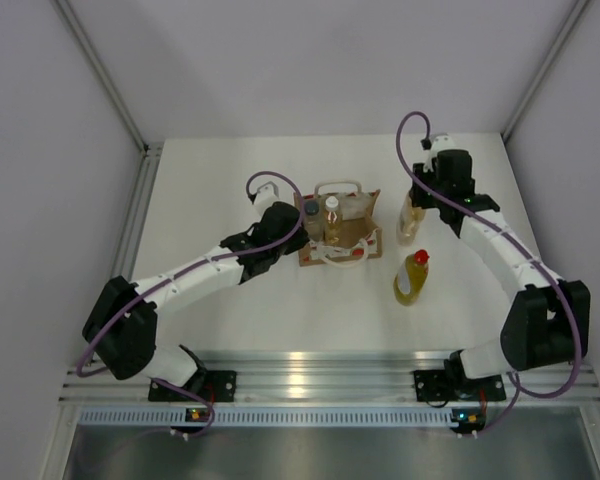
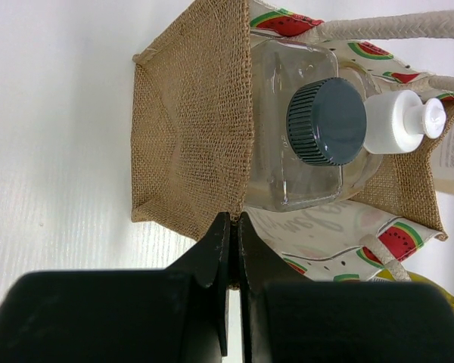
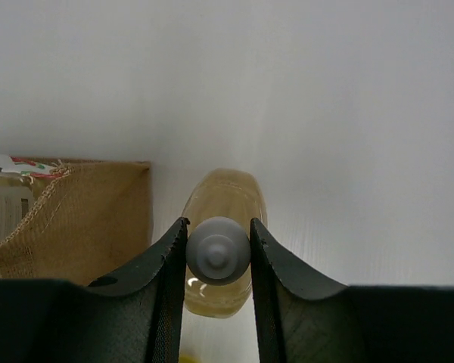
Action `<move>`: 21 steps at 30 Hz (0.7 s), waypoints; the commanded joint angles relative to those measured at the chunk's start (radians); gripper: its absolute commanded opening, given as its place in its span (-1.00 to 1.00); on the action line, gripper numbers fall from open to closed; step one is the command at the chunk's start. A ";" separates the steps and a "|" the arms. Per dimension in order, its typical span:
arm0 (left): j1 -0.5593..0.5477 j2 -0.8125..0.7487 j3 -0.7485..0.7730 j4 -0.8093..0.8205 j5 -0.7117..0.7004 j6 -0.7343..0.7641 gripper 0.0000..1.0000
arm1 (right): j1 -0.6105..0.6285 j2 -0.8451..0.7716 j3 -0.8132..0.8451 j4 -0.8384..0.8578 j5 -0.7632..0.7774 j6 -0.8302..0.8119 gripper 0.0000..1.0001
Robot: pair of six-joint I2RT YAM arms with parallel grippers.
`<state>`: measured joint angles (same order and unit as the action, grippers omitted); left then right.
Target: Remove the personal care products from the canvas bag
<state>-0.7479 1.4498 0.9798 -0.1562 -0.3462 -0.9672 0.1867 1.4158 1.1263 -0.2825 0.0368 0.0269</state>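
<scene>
The tan canvas bag with white loop handles stands mid-table. Inside it are a clear bottle with a dark grey cap and an amber bottle with a white cap. My left gripper is shut on the bag's burlap rim at its left corner. To the right of the bag, my right gripper is shut on the white cap of another amber bottle, which is upright beside the bag. A yellow bottle with a red cap stands on the table nearer the arm bases.
White walls close in the table on the left, back and right. An aluminium rail runs along the near edge by the arm bases.
</scene>
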 commanded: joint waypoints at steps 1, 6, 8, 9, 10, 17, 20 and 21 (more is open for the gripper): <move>-0.004 0.026 -0.007 -0.032 0.038 0.016 -1.00 | -0.009 0.031 0.079 0.252 -0.031 -0.018 -1.00; -0.004 0.020 -0.010 -0.032 0.038 0.021 -1.00 | -0.015 0.113 0.109 0.249 -0.031 -0.019 -1.00; -0.004 0.020 -0.009 -0.032 0.036 0.021 -1.00 | -0.013 0.130 0.113 0.240 -0.025 -0.004 -0.82; -0.004 0.018 -0.009 -0.034 0.038 0.021 -1.00 | -0.013 0.133 0.119 0.233 -0.022 0.002 -0.62; -0.004 0.017 -0.009 -0.034 0.039 0.019 -1.00 | -0.013 0.137 0.124 0.215 -0.023 0.005 -0.44; -0.004 0.015 -0.015 -0.032 0.036 0.015 -1.00 | -0.006 0.097 0.196 0.108 -0.002 0.054 0.26; -0.004 0.020 -0.013 -0.032 0.039 0.010 -1.00 | 0.026 0.045 0.220 0.077 0.005 0.091 0.25; -0.004 0.020 -0.013 -0.032 0.039 0.007 -1.00 | 0.040 0.029 0.222 0.059 0.006 0.103 0.25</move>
<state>-0.7479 1.4494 0.9798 -0.1562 -0.3447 -0.9657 0.1955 1.5356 1.2846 -0.1814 0.0353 0.0803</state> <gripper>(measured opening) 0.046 0.629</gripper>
